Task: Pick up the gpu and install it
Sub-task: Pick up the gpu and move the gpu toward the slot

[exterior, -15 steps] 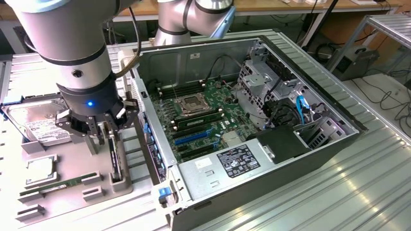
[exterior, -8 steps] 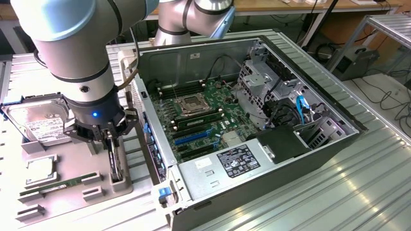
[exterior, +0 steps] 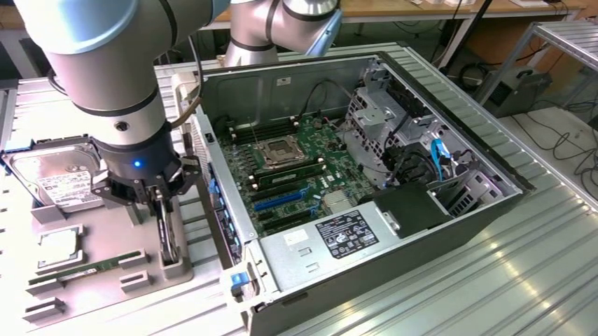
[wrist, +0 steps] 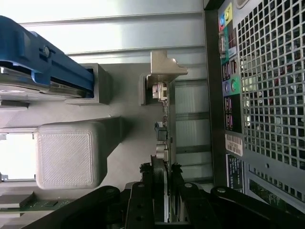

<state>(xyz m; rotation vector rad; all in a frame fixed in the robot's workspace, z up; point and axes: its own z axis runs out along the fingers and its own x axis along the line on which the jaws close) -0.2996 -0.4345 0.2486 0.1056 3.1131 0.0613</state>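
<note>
The gpu (exterior: 169,241) stands on its edge in a slot of the grey holder tray (exterior: 108,220) at the exterior view's left, beside the open computer case. My gripper (exterior: 161,204) reaches straight down over the card's upper edge. In the wrist view the gpu (wrist: 165,102) is edge-on, thin, with its silvery bracket (wrist: 163,67) at the far end. My gripper (wrist: 162,172) has its black fingers (wrist: 146,179) pressed against both faces of the card, so it is shut on it. The card still sits in its slot.
The tray also carries a silver hard drive (exterior: 58,178), a processor (exterior: 58,248) and a green RAM stick (exterior: 80,273). The open case (exterior: 449,210) lies on its side with the motherboard (exterior: 290,175) exposed. Its rear grille (wrist: 271,95) is close beside the card.
</note>
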